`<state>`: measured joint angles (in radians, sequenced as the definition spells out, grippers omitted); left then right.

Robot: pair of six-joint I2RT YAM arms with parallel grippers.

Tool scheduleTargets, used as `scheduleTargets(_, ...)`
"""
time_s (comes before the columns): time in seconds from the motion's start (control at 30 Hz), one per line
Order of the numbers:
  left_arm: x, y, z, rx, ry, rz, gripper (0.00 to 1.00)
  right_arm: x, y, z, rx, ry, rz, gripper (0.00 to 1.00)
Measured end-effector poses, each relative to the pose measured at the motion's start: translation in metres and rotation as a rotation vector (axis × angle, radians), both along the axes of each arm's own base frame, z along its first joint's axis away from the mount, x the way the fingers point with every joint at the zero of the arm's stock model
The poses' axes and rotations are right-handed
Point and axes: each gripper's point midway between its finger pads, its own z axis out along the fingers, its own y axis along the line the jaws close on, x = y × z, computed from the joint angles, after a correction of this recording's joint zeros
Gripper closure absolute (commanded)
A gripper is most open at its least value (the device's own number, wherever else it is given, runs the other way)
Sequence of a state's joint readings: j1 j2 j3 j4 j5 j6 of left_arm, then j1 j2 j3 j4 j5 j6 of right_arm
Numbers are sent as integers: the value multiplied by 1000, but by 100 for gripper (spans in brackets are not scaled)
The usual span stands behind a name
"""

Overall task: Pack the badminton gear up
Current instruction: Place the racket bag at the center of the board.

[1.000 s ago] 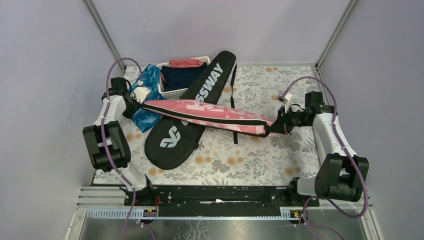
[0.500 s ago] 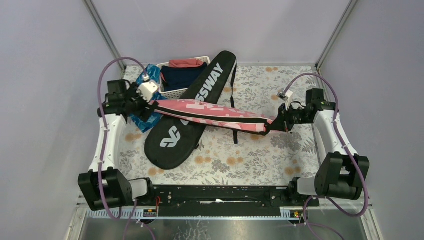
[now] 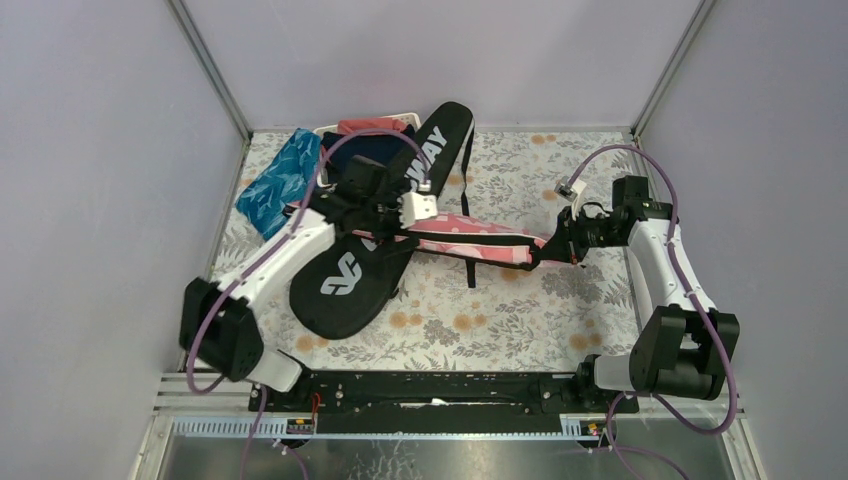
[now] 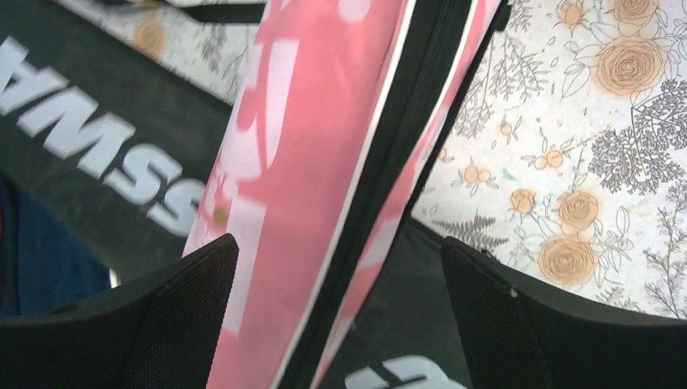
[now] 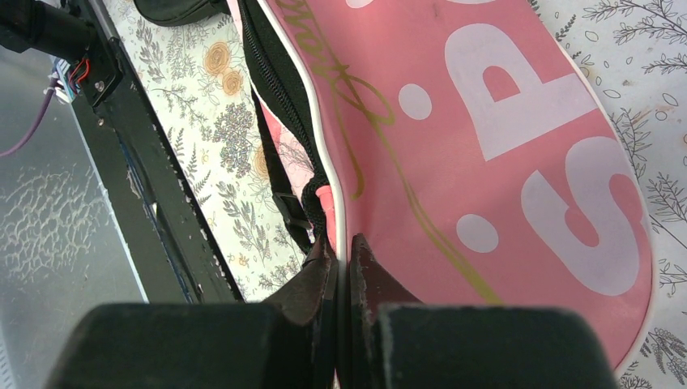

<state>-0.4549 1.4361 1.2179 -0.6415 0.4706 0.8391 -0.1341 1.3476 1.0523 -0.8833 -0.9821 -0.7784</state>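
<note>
Swinging in from the pink bag's left end, the left claw [image 4: 339, 247] is now hanging over the bag's middle. Its jaws have gone from closed to wide, and one finger is standing on each side of the pink bag [image 3: 480, 238] without gripping it. Nearest the arm bases, the rounded head of the black CROSSWAY bag [image 3: 345, 280] is lying on the counter [image 3: 520, 310], its long axis running diagonally away toward the far wall. Crossing over it, the pink bag is stretching left to right, and at its right end the right claw [image 3: 556, 247] is pinching the zip edge tight. The bag is sitting directly under the left claw, its long axis passing through the gap between the fingers, so the left arm is the nearer one to that midsection. Farther back, a blue packet [image 3: 280, 180] is lying by the left wall.
</note>
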Motion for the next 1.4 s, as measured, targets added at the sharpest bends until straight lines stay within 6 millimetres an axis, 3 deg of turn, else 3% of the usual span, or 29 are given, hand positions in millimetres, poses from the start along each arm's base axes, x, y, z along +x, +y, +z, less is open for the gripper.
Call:
scheduleTargets(0.1, 5, -27, -13, 21, 13, -68, 3, 0, 0, 1, 0, -1, 0, 100)
scheduleTargets(0.2, 6, -45, -26, 47, 27, -120, 18, 1, 0, 3, -1, -5, 0, 99)
scheduleTargets(0.37, 7, -65, -39, 83, 47, -167, 76, 1, 0, 4, 1, -1, -4, 89)
scheduleTargets(0.43, 11, -71, -38, 96, 60, -167, 99, 3, 0, 5, 3, 0, -11, 80)
scheduleTargets(0.5, 16, -73, -31, 110, 70, -156, 100, 6, -1, 9, 5, -4, -24, 66)
scheduleTargets(0.6, 24, -73, -14, 111, 77, -105, 100, 14, -3, 18, 8, -15, -51, 31)
scheduleTargets(0.7, 28, -71, 11, 101, 93, -25, 100, 26, -6, 32, 3, -41, -90, 5)
scheduleTargets(0.8, 29, -64, 35, 80, 125, 58, 100, 38, -10, 49, -5, -95, -135, 0)
scheduleTargets(0.93, 34, -43, 64, 7, 211, 186, 100, 52, -14, 82, -13, -200, -204, 0)
scheduleTargets(1.07, 55, 3, 76, -87, 297, 353, 100, 60, -18, 112, -4, -273, -277, 0)
scheduleTargets(1.27, 78, 85, 61, -246, 466, 639, 100, 66, -22, 130, 10, -290, -363, 0)
scheduleTargets(1.4, 88, 123, 46, -359, 584, 809, 100, 68, -21, 131, 27, -271, -382, 0)
